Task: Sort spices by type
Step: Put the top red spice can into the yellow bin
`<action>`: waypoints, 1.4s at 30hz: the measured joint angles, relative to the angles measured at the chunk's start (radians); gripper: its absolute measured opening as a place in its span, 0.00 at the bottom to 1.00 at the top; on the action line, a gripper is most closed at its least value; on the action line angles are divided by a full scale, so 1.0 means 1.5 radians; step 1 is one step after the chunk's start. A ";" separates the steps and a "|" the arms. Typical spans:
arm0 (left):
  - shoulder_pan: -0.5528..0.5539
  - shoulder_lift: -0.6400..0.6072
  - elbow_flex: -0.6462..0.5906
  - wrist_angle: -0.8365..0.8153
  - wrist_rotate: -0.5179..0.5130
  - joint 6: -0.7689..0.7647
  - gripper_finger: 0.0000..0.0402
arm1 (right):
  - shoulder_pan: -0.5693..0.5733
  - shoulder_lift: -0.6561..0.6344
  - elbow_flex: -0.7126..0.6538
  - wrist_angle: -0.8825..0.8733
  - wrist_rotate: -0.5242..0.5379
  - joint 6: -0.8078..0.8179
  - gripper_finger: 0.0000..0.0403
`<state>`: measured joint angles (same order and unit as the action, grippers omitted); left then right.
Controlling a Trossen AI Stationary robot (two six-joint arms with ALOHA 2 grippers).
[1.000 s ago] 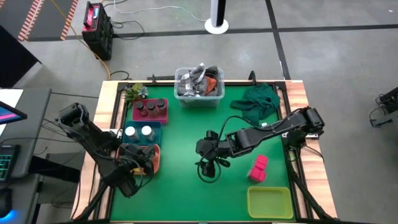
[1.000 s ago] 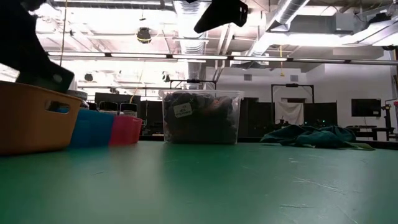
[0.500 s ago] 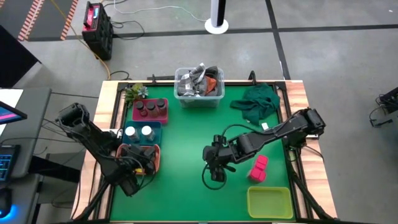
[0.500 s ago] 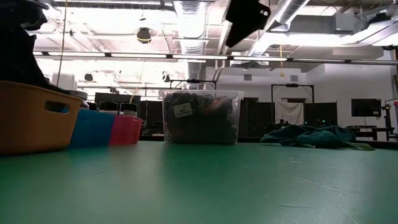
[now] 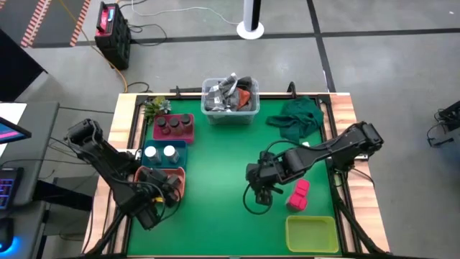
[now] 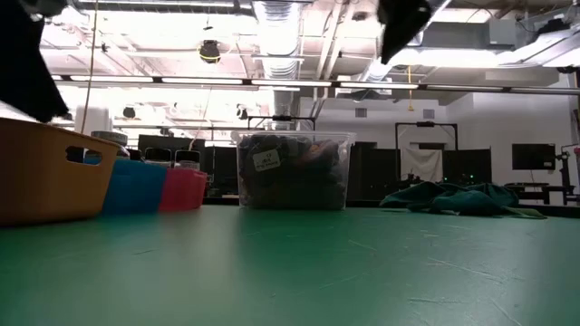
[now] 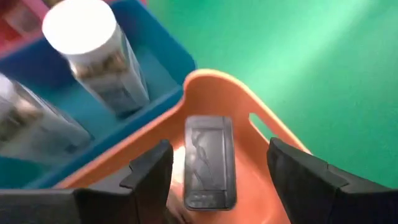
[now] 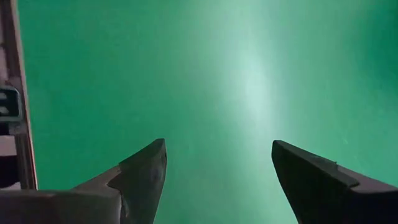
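High view gives you the layout to work from, with the orange tray (image 5: 180, 183) as your landmark: the left gripper (image 5: 169, 191) hangs right over it, while the right gripper (image 5: 262, 188) hovers well out across the green mat (image 5: 215, 158) from that tray, just beside the pink blocks (image 5: 299, 194). Your left wrist view shows the left fingers (image 7: 149, 174) spread wide, with a dark grey boxy tin (image 7: 209, 162) lying between them on the tray floor, apart from both pads, its long axis running along the line of the fingers; it looks released, not pinched. Beside the orange tray, the blue tray (image 5: 164, 152) holds two white-topped jars (image 7: 93, 53), and beyond that the red tray (image 5: 173, 127) holds dark round jars (image 5: 173, 124). The right fingers (image 8: 140, 171) are spread too, with only bare mat between them. What your next move likely turns on: the pink blocks lie on the far side of the right gripper from the orange tray, close by its fingers and stacked end to end, their long line running toward the yellow tray (image 5: 312, 234). The right arm is much the nearer one, so reach with it.
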<state>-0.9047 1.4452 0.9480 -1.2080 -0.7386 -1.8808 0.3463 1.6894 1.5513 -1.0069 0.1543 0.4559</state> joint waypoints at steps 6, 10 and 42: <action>0.001 0.000 0.071 -0.077 -0.047 0.066 0.62 | -0.002 -0.021 0.000 -0.118 -0.005 0.077 0.78; 0.004 0.000 0.107 -0.109 -0.095 0.097 0.62 | -0.002 -0.021 -0.026 -0.191 -0.046 0.150 0.78; 0.157 0.000 0.328 -0.131 -0.106 0.463 0.62 | 0.164 -0.161 -0.235 -0.255 -0.052 -0.298 0.78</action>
<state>-0.6694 1.4452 1.4405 -1.4044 -0.8978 -1.1861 0.5918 1.4485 1.1992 -1.3889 0.0767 0.0088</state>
